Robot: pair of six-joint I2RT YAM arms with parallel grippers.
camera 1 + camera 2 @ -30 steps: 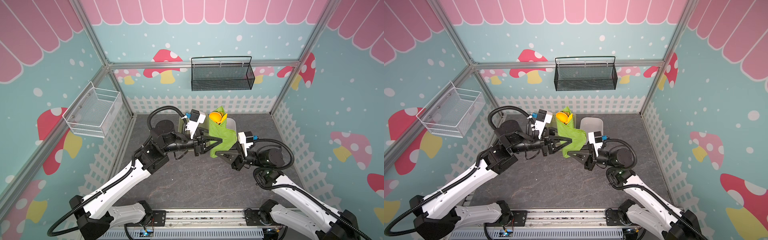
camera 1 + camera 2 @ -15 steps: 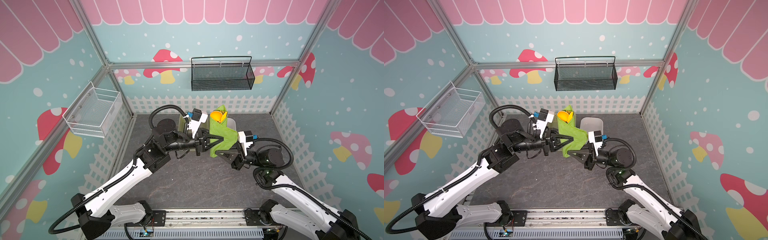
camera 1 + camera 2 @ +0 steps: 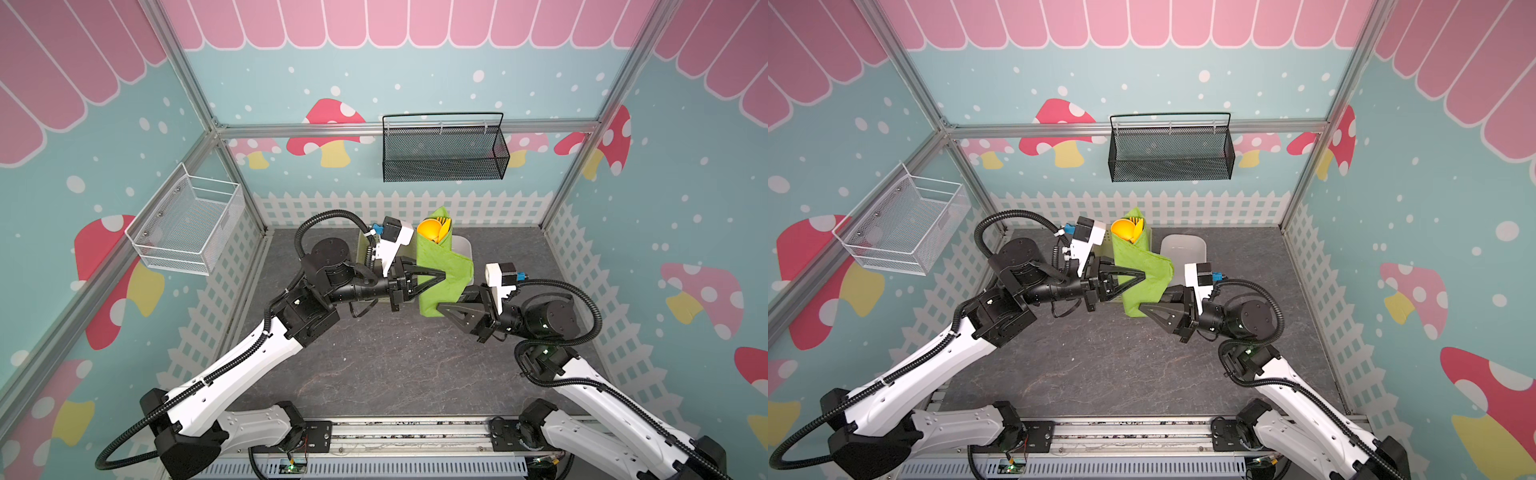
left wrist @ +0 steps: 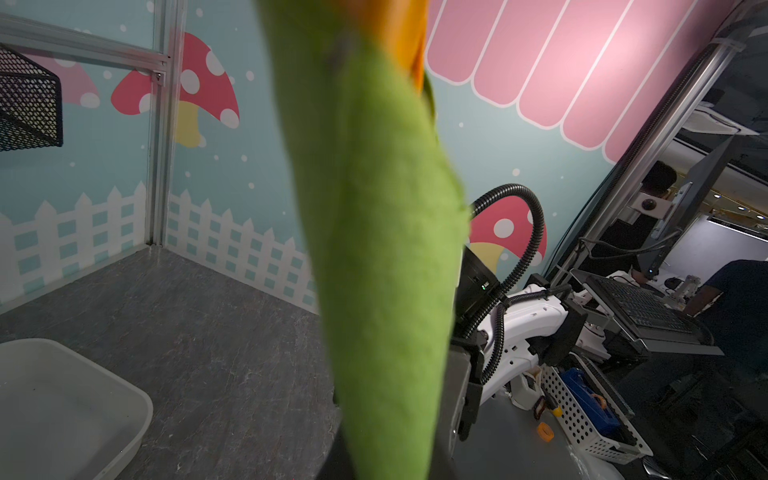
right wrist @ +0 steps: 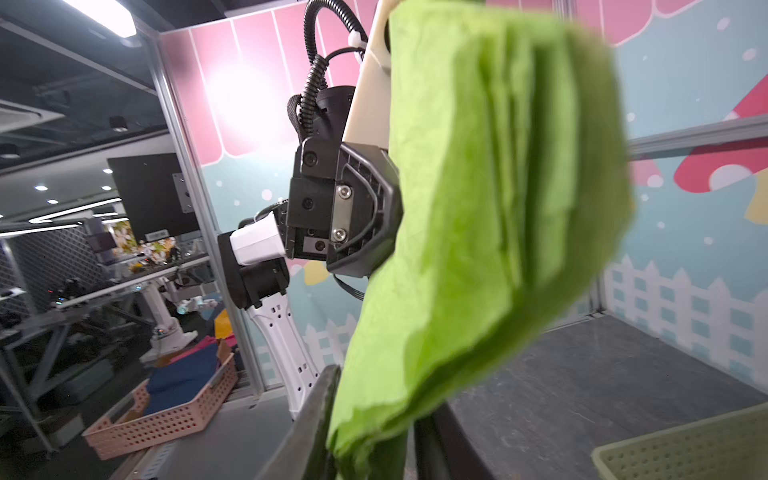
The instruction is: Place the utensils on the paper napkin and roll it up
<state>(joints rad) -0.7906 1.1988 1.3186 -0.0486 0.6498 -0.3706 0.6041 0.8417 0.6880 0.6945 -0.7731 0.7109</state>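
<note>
Several utensils [image 3: 432, 232] are being held upright inside the napkin [image 3: 451, 286], pinched by the left gripper [image 3: 444, 274], presumably against unrolling; the right gripper's [image 3: 444, 302] grip at its tail cannot be told.

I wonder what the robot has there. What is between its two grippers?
The rolled green paper napkin, orange utensils poking out its top, sits between the left gripper and the right gripper. Both top views show it.
</note>
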